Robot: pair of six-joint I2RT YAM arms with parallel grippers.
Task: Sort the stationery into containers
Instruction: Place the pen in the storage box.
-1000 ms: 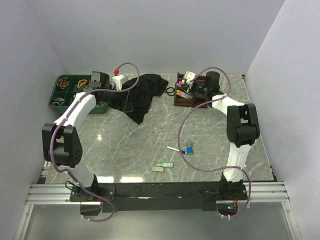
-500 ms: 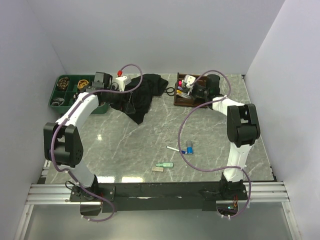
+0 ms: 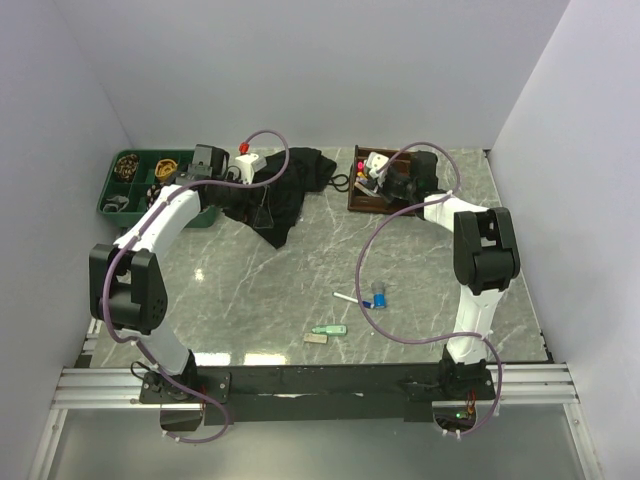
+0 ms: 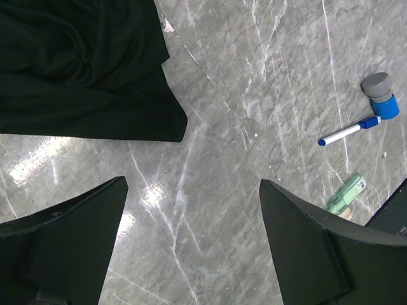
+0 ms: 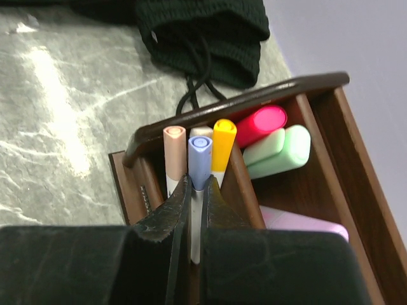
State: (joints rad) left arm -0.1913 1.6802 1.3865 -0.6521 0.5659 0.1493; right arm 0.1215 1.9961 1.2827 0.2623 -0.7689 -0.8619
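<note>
My right gripper is shut on a slim pen with a lavender-blue cap, held upright in a slot of the brown wooden organiser, which also shows in the top view. A peach pen, a yellow marker, a red marker and green highlighters stand in it. My left gripper is open and empty above bare marble beside the cloth. On the table lie a blue-capped white pen, a blue-and-grey piece, a green highlighter and a small eraser.
A large black cloth lies at the back between the two containers, its cord reaching the organiser. The dark green compartment tray sits at the back left with small items in it. White walls close in the table on three sides.
My left gripper has hardly moved, still over the cloth's edge. My right gripper has shifted slightly over the organiser, still holding the pen.
</note>
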